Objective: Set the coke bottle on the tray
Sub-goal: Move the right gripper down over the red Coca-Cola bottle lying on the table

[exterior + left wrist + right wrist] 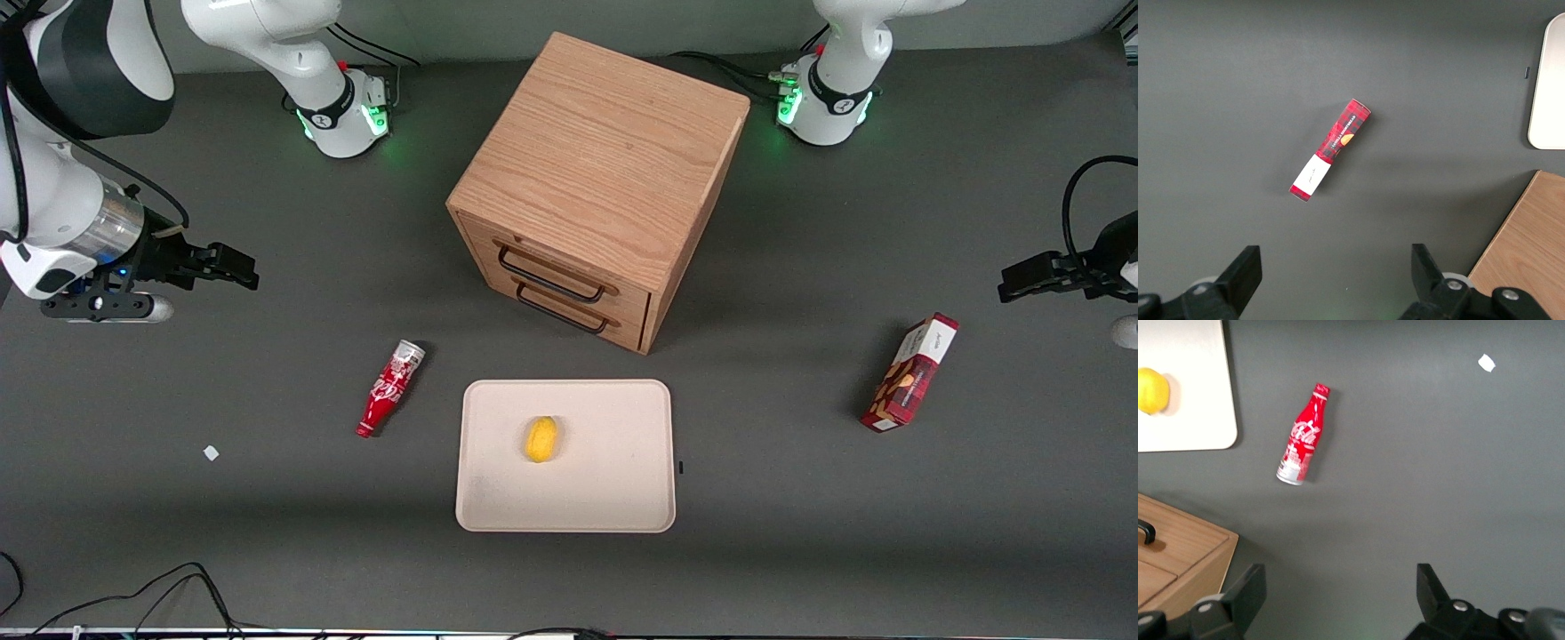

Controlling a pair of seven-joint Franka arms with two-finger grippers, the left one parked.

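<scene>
The gripper (233, 267) hangs spread wide and empty above the table near the working arm's edge, well apart from the coke bottle (389, 389). That bottle lies on its side on the tabletop just beside the tray (613, 498), which sits toward the camera-side edge holding only a lemon (540, 439). Judging by this, nothing is done yet: reaching, grasping, carrying and setting down all remain.

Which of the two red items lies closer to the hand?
The coke bottle, beside the tray; the open hand hovers nearby. The snack box lies toward the parked arm's end.
</scene>
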